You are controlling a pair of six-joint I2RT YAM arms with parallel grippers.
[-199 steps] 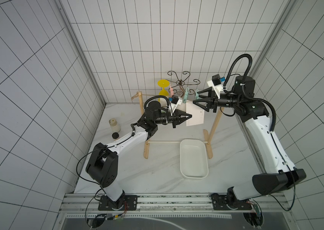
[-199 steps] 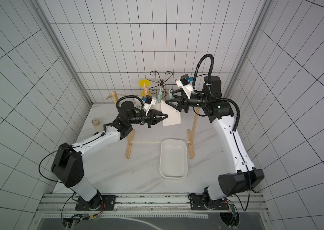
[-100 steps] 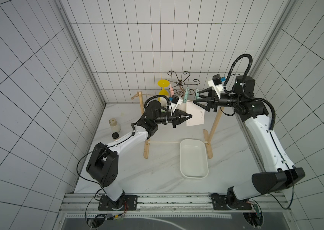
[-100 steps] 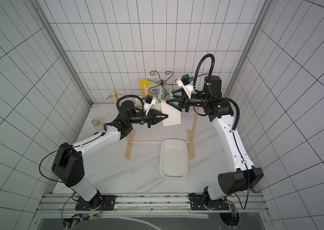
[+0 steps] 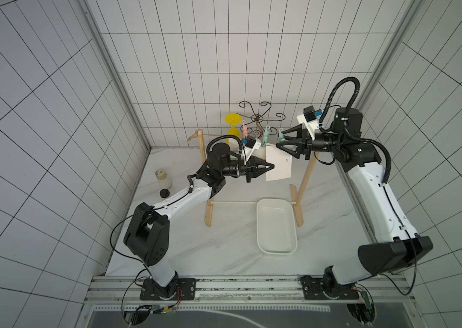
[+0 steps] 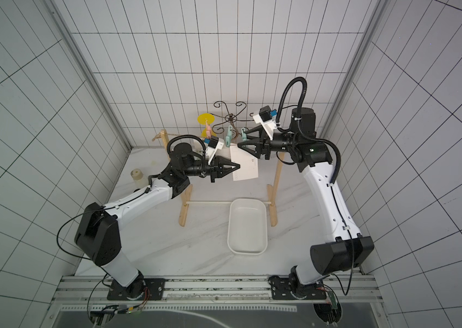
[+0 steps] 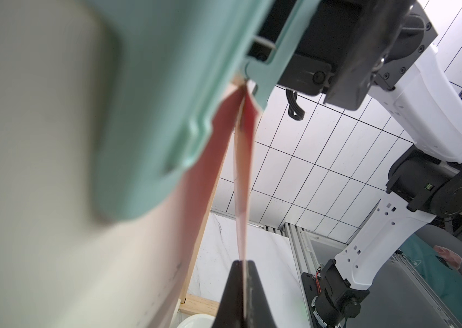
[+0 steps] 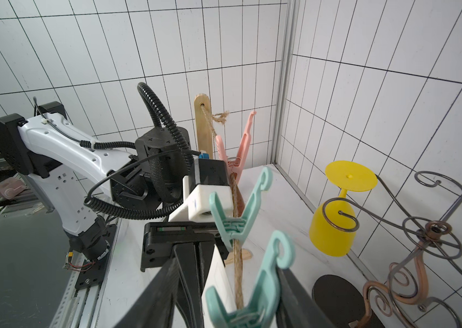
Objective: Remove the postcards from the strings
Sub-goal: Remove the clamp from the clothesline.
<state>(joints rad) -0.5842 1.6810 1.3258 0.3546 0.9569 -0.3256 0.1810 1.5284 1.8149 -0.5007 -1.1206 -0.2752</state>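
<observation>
A white postcard [image 5: 279, 167] [image 6: 245, 167] hangs from the tan string [image 8: 237, 269] between two wooden posts, pinned by one teal clip. My left gripper [image 5: 273, 165] [image 6: 239, 166] [image 7: 243, 262] is shut on the postcard's left edge, seen edge-on as a thin strip [image 7: 242, 184] in the left wrist view. My right gripper [image 5: 280, 139] [image 6: 241, 139] [image 8: 228, 265] stands open around the right teal clip [image 8: 264, 284]. One finger touches a clip handle. The other finger is apart from it.
A second teal clip [image 8: 238, 210] and a pink clip [image 8: 238, 147] sit further along the string. The white tray [image 5: 276, 252] lies below, in front of the posts. A yellow goblet [image 5: 234, 125] and a wire stand [image 5: 258, 116] are at the back, a small bottle [image 5: 163, 179] at the left.
</observation>
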